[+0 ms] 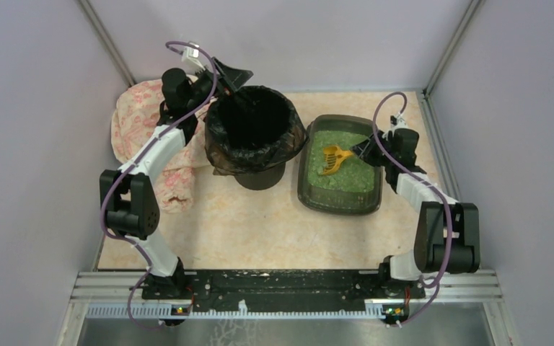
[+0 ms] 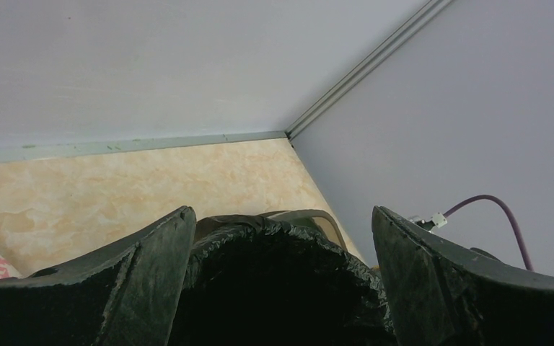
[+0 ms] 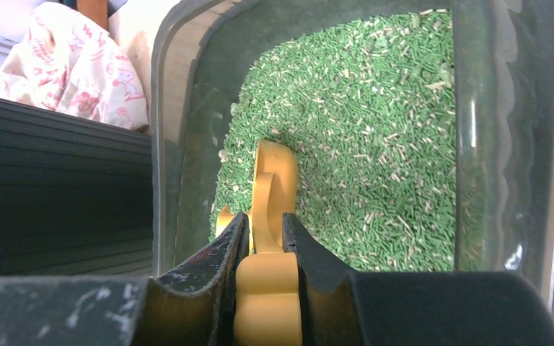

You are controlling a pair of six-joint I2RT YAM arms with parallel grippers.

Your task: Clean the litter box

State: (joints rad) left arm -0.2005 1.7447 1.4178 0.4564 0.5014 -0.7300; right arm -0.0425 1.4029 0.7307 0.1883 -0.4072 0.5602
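Observation:
The litter box (image 1: 307, 194) is a dark grey-green tray with green granules, right of the round black-bagged bin (image 1: 254, 130). Its wall (image 3: 164, 137) and granules fill the right wrist view. My right gripper (image 1: 361, 151) is shut on the handle of the yellow scoop (image 1: 334, 160), whose head rests on the granules just left of the tray's middle. In the right wrist view the fingers (image 3: 225, 249) clamp the yellow handle (image 3: 268, 295). My left gripper (image 1: 232, 76) is open and empty, held over the bin's far left rim. The bin's bag (image 2: 281, 288) shows between its fingers (image 2: 151, 281).
A pink-patterned cloth (image 1: 137, 122) lies at the far left, behind and beside the left arm; it also shows in the right wrist view (image 3: 72, 65). Grey walls enclose the table on the left, back and right. The arm bases stand on a black rail (image 1: 281, 285) at the near edge.

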